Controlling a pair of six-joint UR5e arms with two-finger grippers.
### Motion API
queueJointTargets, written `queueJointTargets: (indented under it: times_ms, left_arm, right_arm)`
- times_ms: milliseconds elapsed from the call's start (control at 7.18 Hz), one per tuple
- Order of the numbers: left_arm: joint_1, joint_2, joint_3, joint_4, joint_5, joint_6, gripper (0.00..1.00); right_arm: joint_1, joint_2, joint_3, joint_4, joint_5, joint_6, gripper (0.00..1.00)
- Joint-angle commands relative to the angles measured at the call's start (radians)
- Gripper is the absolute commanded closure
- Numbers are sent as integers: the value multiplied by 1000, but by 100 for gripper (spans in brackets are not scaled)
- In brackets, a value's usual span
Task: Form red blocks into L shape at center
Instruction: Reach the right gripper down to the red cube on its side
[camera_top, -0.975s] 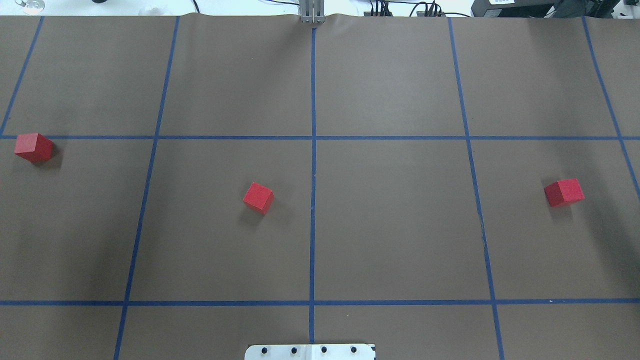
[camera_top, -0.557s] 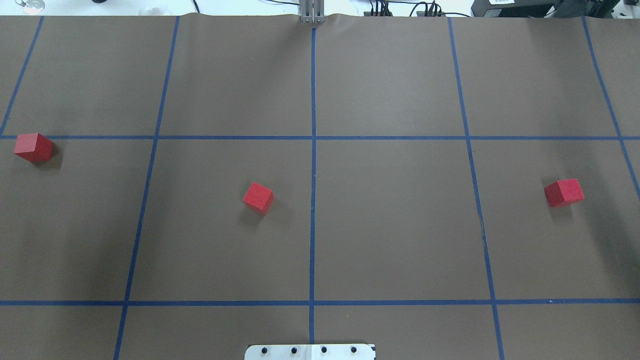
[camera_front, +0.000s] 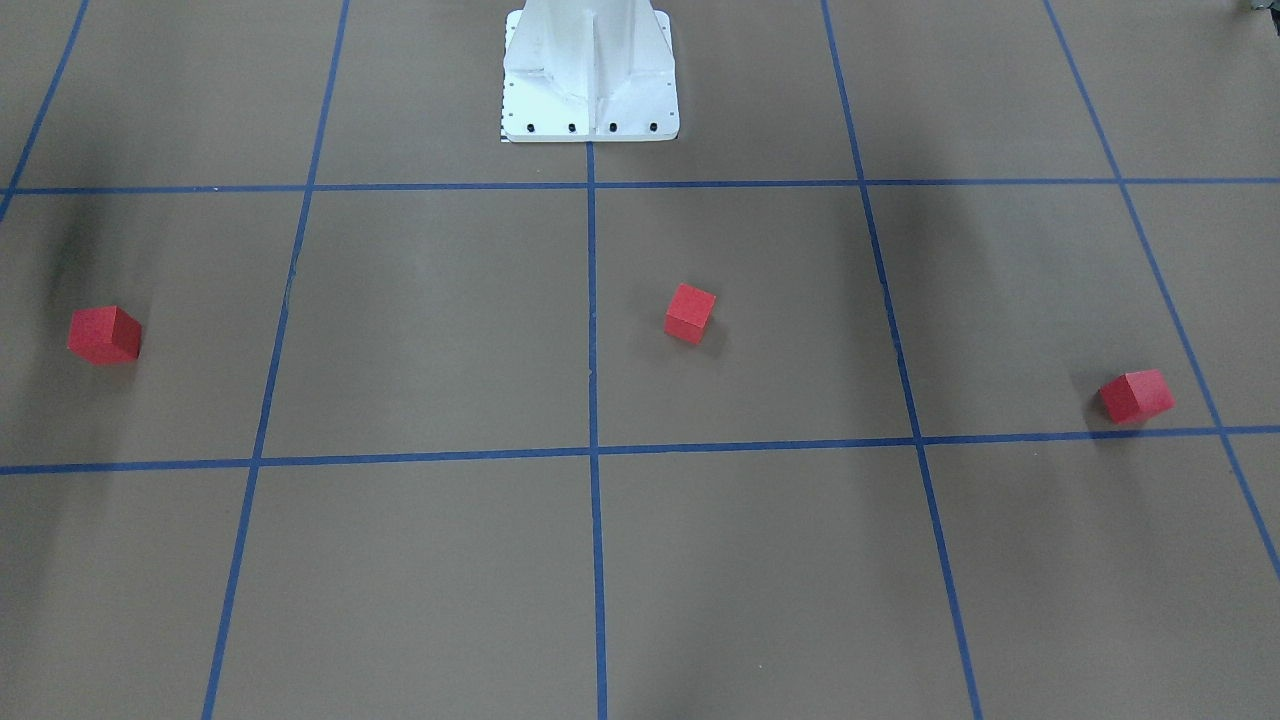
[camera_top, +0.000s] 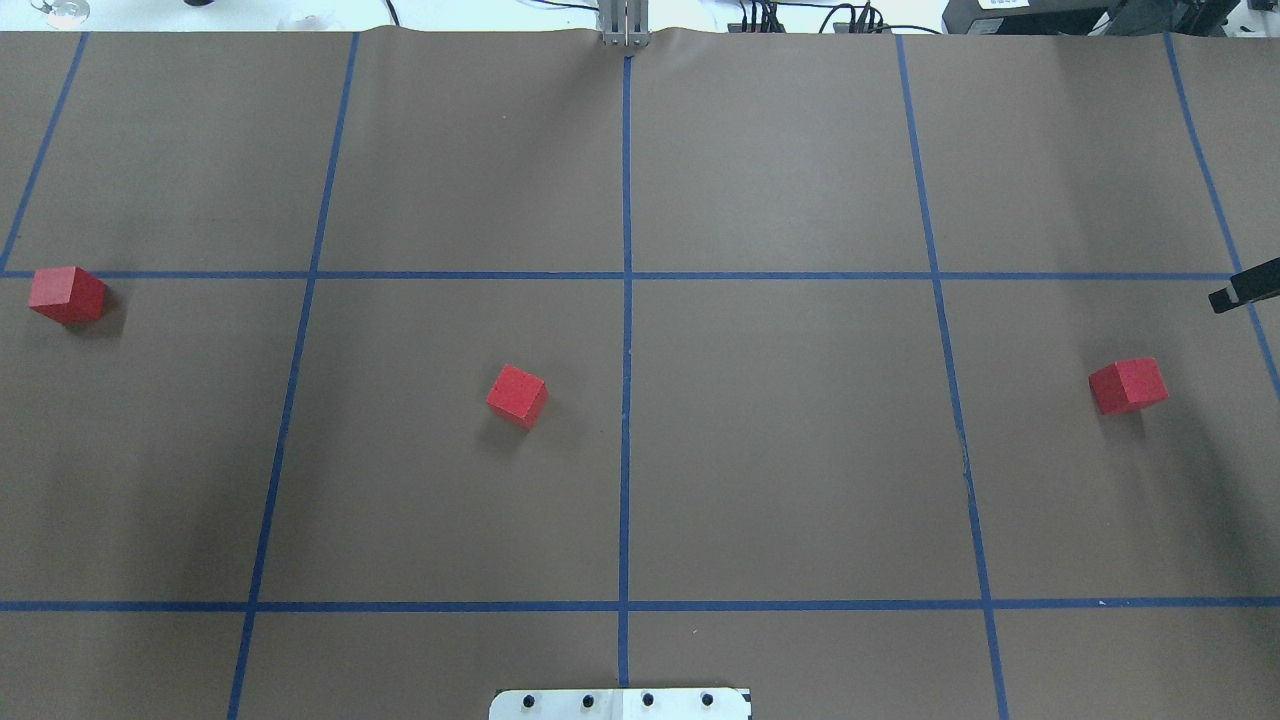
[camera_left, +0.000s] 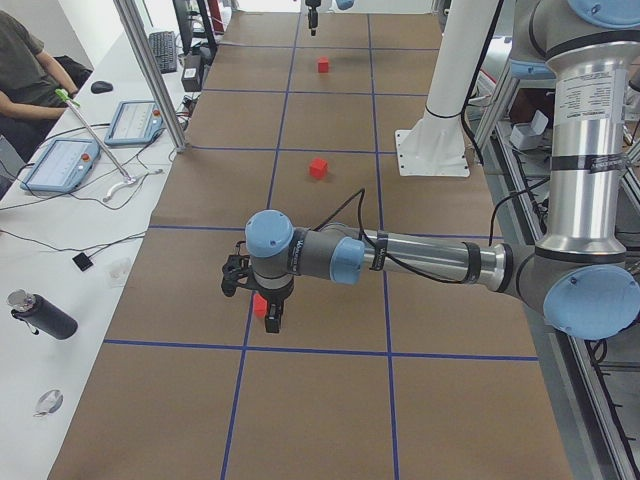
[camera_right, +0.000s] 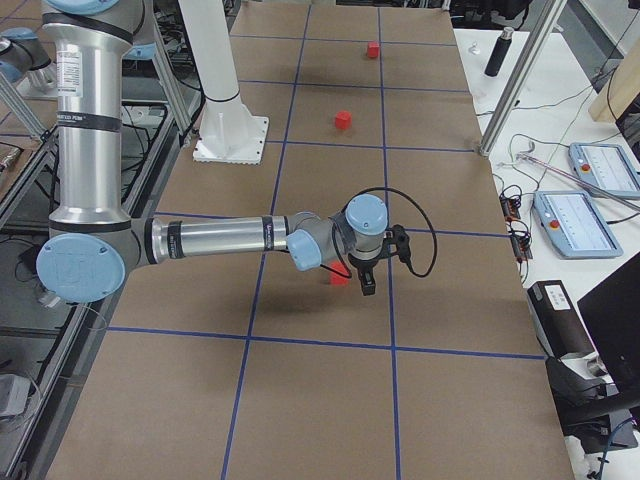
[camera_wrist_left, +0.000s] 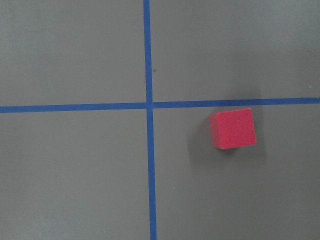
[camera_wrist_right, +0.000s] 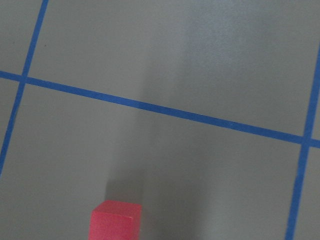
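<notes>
Hanging near the left block (camera_top: 67, 294), the left claw (camera_left: 270, 315) is shown only sideways, so its opening cannot be told; likewise the right claw (camera_right: 366, 284) near the right block (camera_top: 1128, 385). No block is held: all three lie well apart on the counter (camera_top: 800, 450), the middle block (camera_top: 517, 396) near the centre line (camera_top: 625, 480). Approach is judged in hand; descent and grasp are called for next.

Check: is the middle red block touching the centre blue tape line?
Apart. The overhead view shows the middle red block to the left of the centre blue tape line, with bare brown paper plainly between them.
</notes>
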Motion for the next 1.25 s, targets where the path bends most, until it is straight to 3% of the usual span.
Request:
queueJointTargets:
  times_ms: [0, 557, 1114]
  left_arm:
    - [0, 0, -2, 0, 0, 0, 0]
    - [2, 0, -2, 0, 2, 0, 0]
    - [2, 0, -2, -2, 2, 0, 0]
  right_arm:
    - [-98, -4, 1, 27, -60, 128, 1]
    - [-233, -2, -5, 27, -123, 212, 1]
    - [-267, -16, -14, 27, -194, 203, 3]
